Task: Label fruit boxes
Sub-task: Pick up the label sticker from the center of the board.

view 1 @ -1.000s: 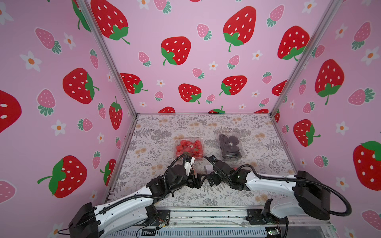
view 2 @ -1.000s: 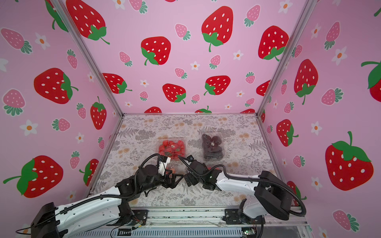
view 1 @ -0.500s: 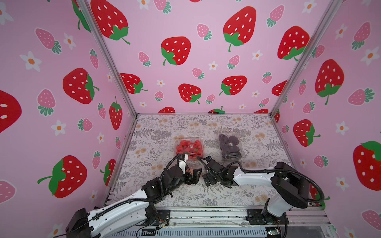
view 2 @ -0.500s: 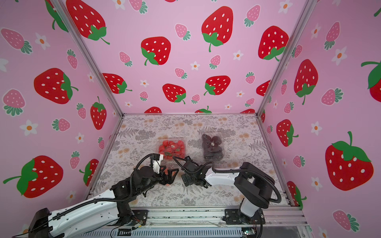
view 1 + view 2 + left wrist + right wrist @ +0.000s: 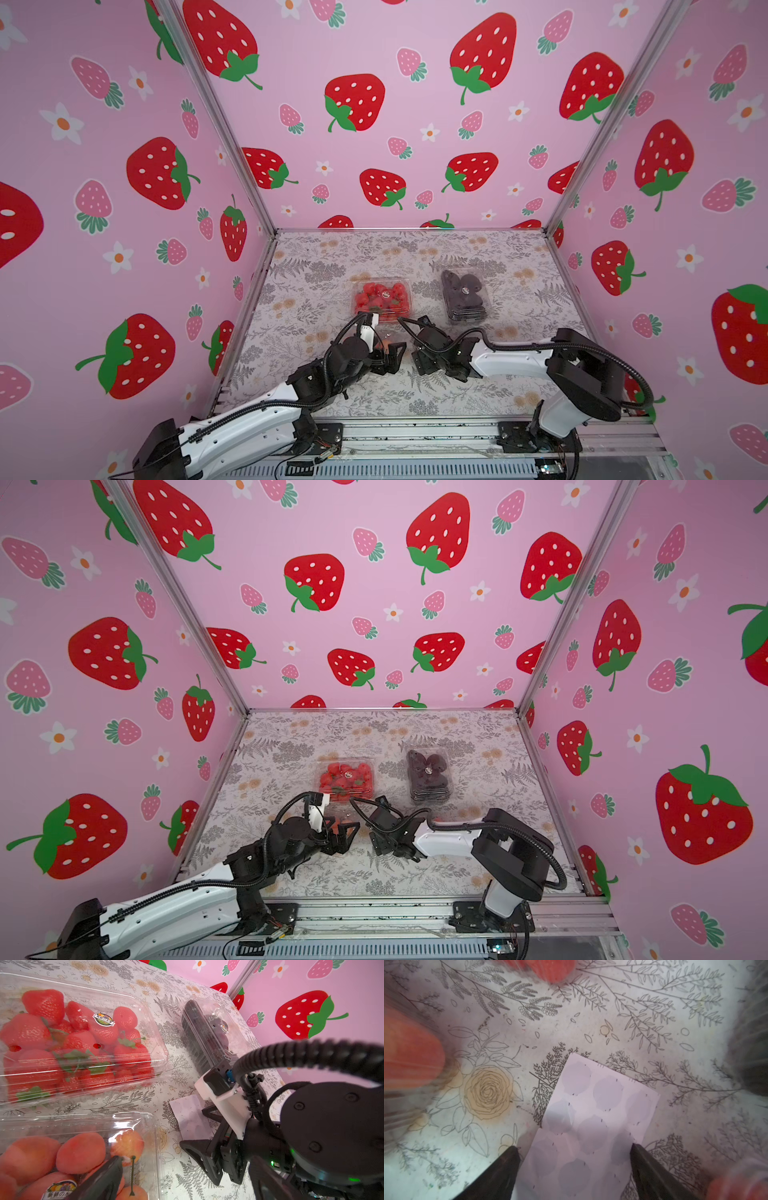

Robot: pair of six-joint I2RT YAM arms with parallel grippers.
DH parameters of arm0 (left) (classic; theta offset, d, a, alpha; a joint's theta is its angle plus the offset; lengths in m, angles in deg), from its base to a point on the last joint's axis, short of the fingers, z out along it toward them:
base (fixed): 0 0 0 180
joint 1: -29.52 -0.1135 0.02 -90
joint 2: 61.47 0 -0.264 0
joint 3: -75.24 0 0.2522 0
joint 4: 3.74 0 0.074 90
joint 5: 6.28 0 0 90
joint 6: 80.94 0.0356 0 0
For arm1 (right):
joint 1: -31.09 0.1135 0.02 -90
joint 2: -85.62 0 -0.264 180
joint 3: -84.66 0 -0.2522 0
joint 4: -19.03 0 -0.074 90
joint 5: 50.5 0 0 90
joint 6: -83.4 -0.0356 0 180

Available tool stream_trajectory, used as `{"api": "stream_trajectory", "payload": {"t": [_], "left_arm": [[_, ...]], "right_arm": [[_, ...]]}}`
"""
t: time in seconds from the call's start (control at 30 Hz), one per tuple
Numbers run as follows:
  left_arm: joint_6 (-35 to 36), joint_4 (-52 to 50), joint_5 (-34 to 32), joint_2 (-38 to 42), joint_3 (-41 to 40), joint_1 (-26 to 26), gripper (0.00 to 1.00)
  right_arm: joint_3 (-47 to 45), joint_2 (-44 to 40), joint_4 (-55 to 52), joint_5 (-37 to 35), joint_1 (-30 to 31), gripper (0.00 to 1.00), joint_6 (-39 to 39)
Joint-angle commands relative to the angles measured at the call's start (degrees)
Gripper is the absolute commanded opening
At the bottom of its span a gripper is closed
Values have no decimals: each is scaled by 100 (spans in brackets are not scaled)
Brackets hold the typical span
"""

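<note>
Label pickup, likely: right fingers (image 5: 500, 1174) straddle the sticker sheet (image 5: 591, 1115), released; left fingers (image 5: 99, 1180) released too. Next: pinch it

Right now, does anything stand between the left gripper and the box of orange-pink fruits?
Nothing visible does. The left gripper hangs directly over the orange-pink fruit box, one finger above its clear lid. The sticker sheet lies aside.
</note>
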Motion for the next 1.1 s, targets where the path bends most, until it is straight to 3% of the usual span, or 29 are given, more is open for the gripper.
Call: {"api": "stream_trajectory", "payload": {"t": [0.0, 0.23, 0.4, 0.83, 1.07], "left_arm": [[-68, 225, -98, -89, -22, 12, 98], [-110, 287, -165, -74, -88, 14, 97], [42, 718, 183, -208, -221, 11, 95], [-39, 2271, 760, -953, -525, 16, 83], [-207, 2782, 736, -1523, -284, 35, 90]], "right_arm": [[-19, 442, -263, 294, 97, 74, -190], [-170, 161, -32, 220, 50, 53, 57], [-243, -123, 501, 919, -87, 38, 424], [-654, -1434, 464, 707, -150, 35, 837], [-1064, -2461, 697, 1107, -141, 35, 1326]]}}
